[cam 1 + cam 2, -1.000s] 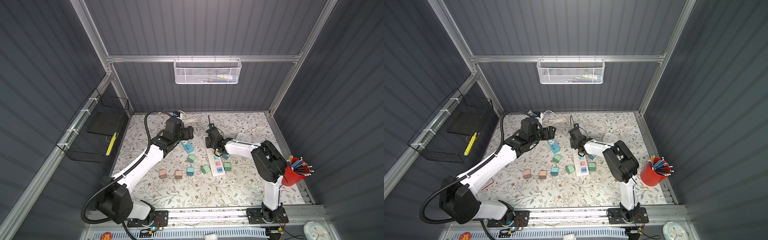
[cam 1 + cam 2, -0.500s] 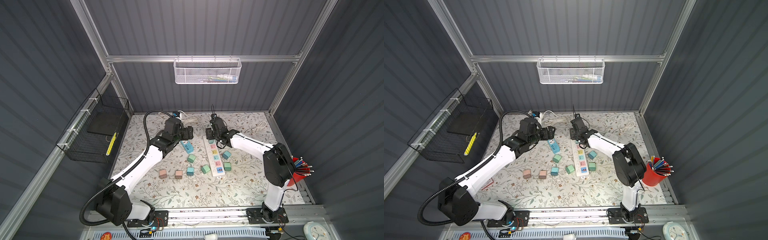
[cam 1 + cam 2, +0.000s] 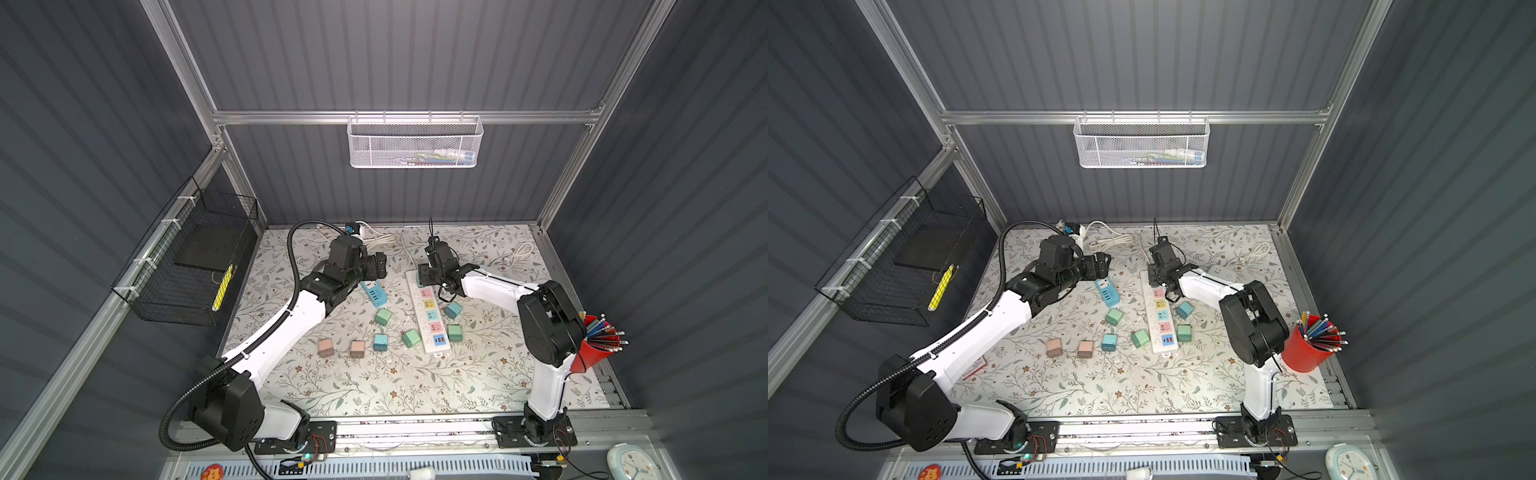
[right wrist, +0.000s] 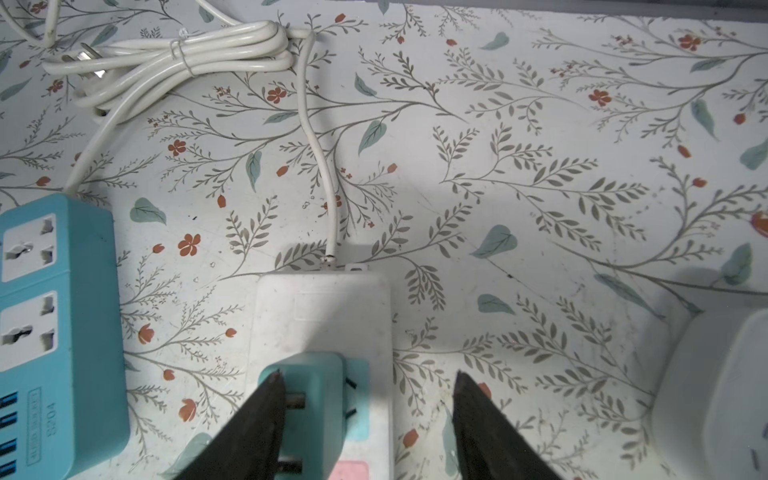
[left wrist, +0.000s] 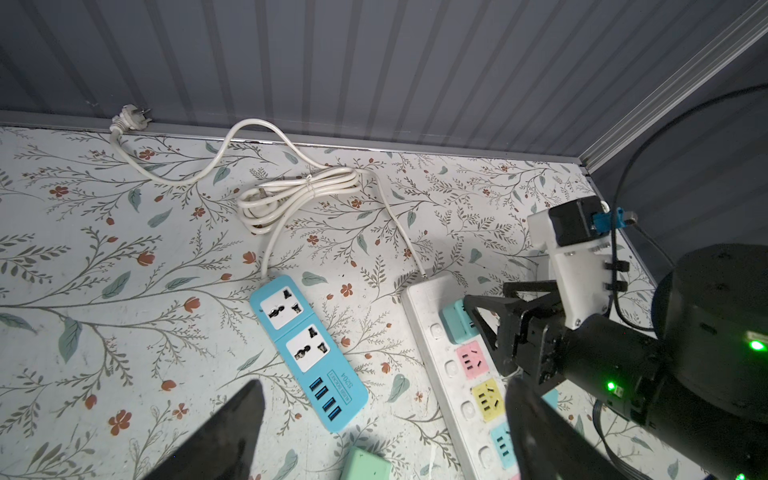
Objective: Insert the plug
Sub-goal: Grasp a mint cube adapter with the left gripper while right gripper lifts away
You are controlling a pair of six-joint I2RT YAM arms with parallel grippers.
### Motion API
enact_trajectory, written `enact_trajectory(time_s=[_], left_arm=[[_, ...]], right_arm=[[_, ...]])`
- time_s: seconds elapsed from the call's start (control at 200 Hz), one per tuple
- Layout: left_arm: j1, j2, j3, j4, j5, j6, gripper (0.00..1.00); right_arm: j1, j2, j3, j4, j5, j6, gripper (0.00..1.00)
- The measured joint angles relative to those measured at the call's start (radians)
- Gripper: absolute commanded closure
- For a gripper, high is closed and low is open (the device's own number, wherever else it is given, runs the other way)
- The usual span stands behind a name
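Walls point(image 3: 395, 62): dark grey ribbed panels at 9, 12 and 3 o'clock.
Frame: aluminium posts, with a crossbar point(image 3: 291, 117) at 12 o'clock.
White basket point(image 3: 374, 145): mesh, hung on the crossbar at 12 o'clock; contents unclear.
Black basket point(image 3: 166, 291): wire, on the wall at 9 o'clock, holding a dark slab point(image 3: 208, 249) and a yellow strip point(image 3: 223, 286).
Mat point(image 3: 374, 390): pale, with a leaf and flower print.
Cup point(image 3: 1302, 353): red, full of pens point(image 3: 1320, 330), at 4 o'clock.
Clock point(image 3: 1347, 461): pale, at 5 o'clock.
Rail point(image 3: 415, 428): metal, at 6 o'clock.
Light: soft and even.

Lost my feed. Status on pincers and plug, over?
Left pincer open, empty. Right pincer open around teal plug, sitting on white strip, end socket. Nothing in the way.
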Motion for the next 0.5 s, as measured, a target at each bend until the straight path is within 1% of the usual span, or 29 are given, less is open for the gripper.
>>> enact_trajectory(time_s=[0.085,0.195,0.275,0.31,0.39,0.45,0.5], left_arm=[[0.000,0.005,0.000,0.000,0.000,0.000,0.09],[0.000,0.006,0.000,0.000,-0.003,0.000,0.09],[0.000,0.009,0.000,-0.001,-0.008,0.000,0.10],[0.000,0.013,0.000,-0.002,-0.008,0.000,0.11],[0.000,0.039,0.015,-0.027,-0.004,0.000,0.16],[0.000,0.069,0.034,-0.056,0.002,0.000,0.17],[-0.008,0.108,0.050,-0.091,0.003,0.002,0.19]], right_arm=[[0.000,-0.011,-0.010,0.003,0.002,0.002,0.34],[-0.001,-0.038,-0.011,-0.043,-0.002,-0.003,0.32],[-0.001,-0.078,-0.011,-0.081,-0.008,-0.008,0.30],[-0.001,-0.105,-0.011,-0.091,-0.011,-0.012,0.30],[-0.001,-0.199,-0.031,-0.096,-0.016,-0.016,0.29],[-0.001,-0.293,-0.081,-0.077,-0.018,-0.013,0.28],[-0.001,-0.389,-0.155,-0.046,-0.018,-0.002,0.26]])
